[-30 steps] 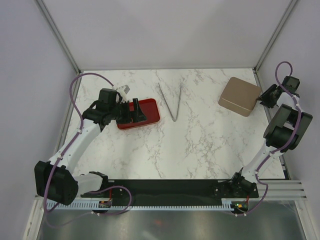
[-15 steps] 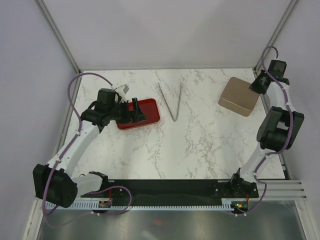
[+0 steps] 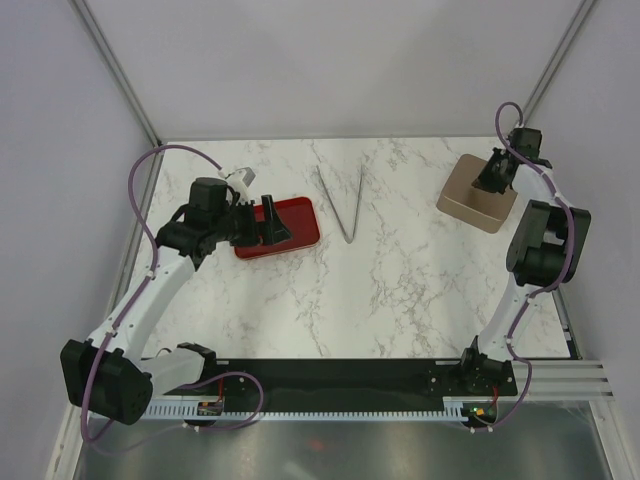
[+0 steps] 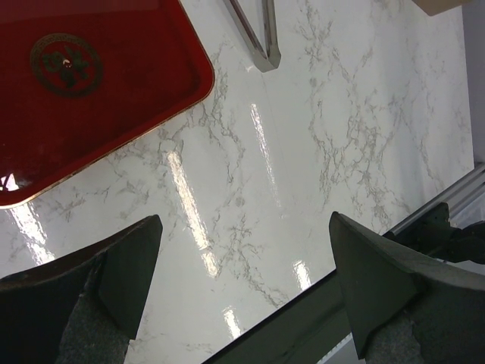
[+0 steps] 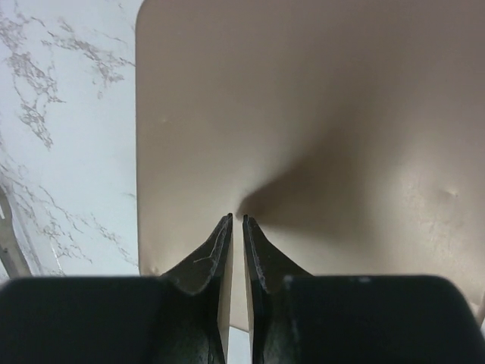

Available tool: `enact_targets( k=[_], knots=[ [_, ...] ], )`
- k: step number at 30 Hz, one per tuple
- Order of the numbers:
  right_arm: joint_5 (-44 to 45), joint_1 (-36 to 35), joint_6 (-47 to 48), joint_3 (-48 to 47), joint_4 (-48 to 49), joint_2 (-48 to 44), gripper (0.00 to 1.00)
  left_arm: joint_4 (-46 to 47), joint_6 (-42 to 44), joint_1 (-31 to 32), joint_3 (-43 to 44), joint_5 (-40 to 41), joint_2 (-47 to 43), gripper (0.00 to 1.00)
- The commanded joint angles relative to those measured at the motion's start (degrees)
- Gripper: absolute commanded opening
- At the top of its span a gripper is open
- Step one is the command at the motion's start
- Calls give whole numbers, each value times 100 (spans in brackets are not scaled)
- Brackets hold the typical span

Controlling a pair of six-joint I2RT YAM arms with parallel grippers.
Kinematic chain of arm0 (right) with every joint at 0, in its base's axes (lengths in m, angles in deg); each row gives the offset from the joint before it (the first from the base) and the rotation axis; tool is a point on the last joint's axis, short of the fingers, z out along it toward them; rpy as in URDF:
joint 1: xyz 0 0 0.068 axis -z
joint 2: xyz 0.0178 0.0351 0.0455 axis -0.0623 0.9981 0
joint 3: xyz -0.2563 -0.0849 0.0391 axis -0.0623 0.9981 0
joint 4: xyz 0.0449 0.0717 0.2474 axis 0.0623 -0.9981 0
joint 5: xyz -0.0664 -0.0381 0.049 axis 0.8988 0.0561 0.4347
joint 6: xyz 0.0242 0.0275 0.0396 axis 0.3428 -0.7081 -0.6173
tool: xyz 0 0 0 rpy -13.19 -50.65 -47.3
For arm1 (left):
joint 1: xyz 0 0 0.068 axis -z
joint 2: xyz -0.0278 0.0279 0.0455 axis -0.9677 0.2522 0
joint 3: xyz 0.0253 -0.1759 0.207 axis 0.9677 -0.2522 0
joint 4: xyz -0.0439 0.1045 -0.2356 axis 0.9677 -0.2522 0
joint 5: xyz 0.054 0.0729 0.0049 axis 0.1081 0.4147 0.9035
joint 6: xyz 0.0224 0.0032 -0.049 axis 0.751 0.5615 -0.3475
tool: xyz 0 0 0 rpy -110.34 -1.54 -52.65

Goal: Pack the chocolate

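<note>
**Chocolate out of sight, right gripper at the tan lid**

Cannot place the chocolate from any view, so no telling where among these things. At the far right of the marble table (image 3: 400,290), a tan square box lid (image 3: 470,195), rounded at the corners and flat on top. Directly over that lid, the right gripper (image 5: 236,220), pinched to a thin slit with nothing between the fingers. Tips at the lid's surface or just off it; cannot tell which. Mid-table toward the far edge, metal tongs (image 3: 343,205), splayed in a V with the joined end nearest the arms. Just left of those, a red tray (image 3: 300,228) with a round gold emblem (image 4: 67,64). Above the tray's left part in the top view, the left gripper (image 3: 272,218), spread wide and gripping nothing.
</note>
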Motion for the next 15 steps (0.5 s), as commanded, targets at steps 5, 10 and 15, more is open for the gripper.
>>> enact_targets(
  k=[5,10,15],
  knots=[
    [369,-48,198,-272,-341,246,20,305,302,-25,-32,-131,-194,100],
    [719,-390,216,-353,-526,-113,29,392,320,-16,-84,-87,-361,100],
    [931,-1135,330,-221,-702,-1009,55,629,346,-25,-146,-140,-703,100]
  ],
)
